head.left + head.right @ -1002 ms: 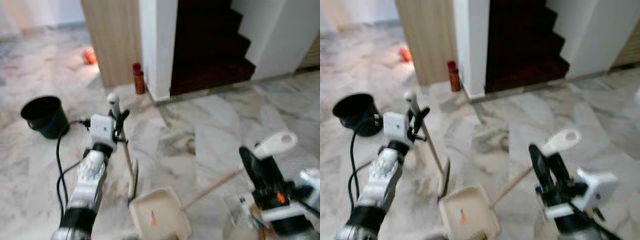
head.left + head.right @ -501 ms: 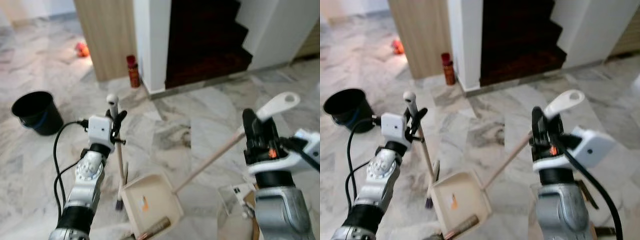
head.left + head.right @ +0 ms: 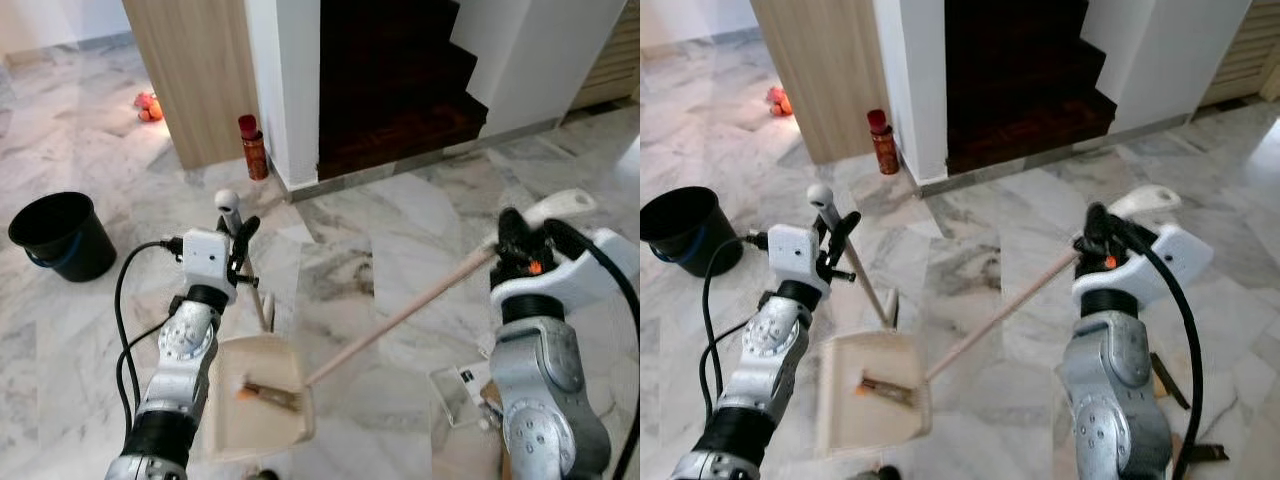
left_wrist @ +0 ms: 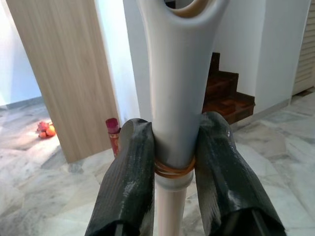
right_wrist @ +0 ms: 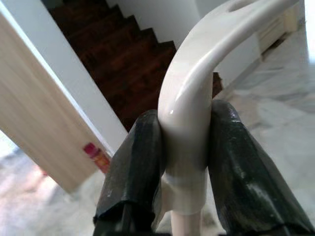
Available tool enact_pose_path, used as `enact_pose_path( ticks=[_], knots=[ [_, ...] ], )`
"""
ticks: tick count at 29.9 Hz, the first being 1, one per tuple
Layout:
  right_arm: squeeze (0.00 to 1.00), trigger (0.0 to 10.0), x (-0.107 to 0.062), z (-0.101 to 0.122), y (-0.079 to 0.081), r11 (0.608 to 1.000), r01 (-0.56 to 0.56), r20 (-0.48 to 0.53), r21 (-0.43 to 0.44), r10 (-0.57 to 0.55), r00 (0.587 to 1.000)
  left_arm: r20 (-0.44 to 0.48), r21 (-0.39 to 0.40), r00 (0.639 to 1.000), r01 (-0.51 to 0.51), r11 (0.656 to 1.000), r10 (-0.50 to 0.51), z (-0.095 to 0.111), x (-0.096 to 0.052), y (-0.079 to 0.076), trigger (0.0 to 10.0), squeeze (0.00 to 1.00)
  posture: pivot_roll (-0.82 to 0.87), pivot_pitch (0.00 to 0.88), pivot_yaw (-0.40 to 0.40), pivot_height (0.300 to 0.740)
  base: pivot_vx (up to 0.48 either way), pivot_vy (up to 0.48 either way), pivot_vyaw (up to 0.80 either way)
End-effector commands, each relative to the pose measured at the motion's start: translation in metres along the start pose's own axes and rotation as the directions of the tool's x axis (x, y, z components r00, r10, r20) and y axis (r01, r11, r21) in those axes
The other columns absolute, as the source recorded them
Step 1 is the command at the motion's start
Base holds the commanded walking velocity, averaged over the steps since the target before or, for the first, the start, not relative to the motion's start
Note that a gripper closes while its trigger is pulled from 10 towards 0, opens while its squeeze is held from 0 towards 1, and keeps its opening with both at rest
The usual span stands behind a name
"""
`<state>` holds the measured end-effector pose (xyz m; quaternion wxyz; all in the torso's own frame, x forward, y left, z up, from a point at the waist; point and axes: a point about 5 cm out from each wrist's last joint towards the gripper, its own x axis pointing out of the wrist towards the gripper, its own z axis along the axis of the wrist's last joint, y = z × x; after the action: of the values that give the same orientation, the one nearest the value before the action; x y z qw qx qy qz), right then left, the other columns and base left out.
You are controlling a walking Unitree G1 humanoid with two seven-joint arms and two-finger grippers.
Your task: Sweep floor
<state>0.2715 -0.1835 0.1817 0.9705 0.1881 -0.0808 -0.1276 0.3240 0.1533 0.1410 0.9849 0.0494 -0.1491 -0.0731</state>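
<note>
My left gripper [image 3: 240, 233] is shut on the broom's white handle [image 4: 179, 73]. The broom's stick [image 3: 258, 295] slants down to the floor behind a cream dustpan [image 3: 232, 425]. A brown stick and an orange scrap [image 3: 264, 395] lie inside the pan. The pan's long wooden shaft [image 3: 400, 315] rises to the right, ending in a white grip [image 5: 197, 83]. My right gripper [image 3: 513, 230] is shut on that grip at chest height.
A black bucket [image 3: 58, 235] stands on the marble floor at the left. A red bottle [image 3: 252, 148] stands by the white pillar and wooden panel [image 3: 195, 80]. Dark stairs [image 3: 400, 80] rise ahead. An orange toy [image 3: 148, 104] lies far left. Packaging [image 3: 455, 382] lies near my right arm.
The dustpan has shifted left and the brown stick now lies inside it instead of at its lip. The broom head has drawn in behind the pan. The camera has moved.
</note>
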Motion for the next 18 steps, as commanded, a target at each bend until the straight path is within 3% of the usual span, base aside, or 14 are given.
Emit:
enact_pose_path(
  ticks=[1, 5, 18],
  knots=[
    [0.00, 10.0, 0.007, 0.008, 0.005, 0.999, -0.009, 0.065, -0.035, 0.011, 0.998, 0.053, 0.019, 0.999, -0.002, 1.000, 0.001, 0.010, 0.002, 0.000, 10.0, 0.00, -0.03, 0.067, 0.013, 0.740, 0.000, 0.000, 0.00],
    [0.00, 10.0, 0.019, 0.008, 0.003, 0.993, 0.001, 0.096, -0.120, 0.011, 0.995, 0.056, 0.039, 0.998, -0.004, 0.999, 0.002, 0.011, 0.002, 0.003, 10.0, 0.00, -0.02, 0.061, 0.011, 0.740, 0.000, 0.000, 0.00],
    [0.00, 10.0, 0.038, 0.001, -0.009, 0.981, 0.032, 0.121, -0.193, -0.009, 0.993, 0.055, 0.095, 0.998, 0.006, 0.995, -0.011, 0.010, -0.001, 0.005, 10.0, 0.00, 0.00, 0.051, -0.011, 0.740, 0.000, 0.000, 0.00]
  ],
)
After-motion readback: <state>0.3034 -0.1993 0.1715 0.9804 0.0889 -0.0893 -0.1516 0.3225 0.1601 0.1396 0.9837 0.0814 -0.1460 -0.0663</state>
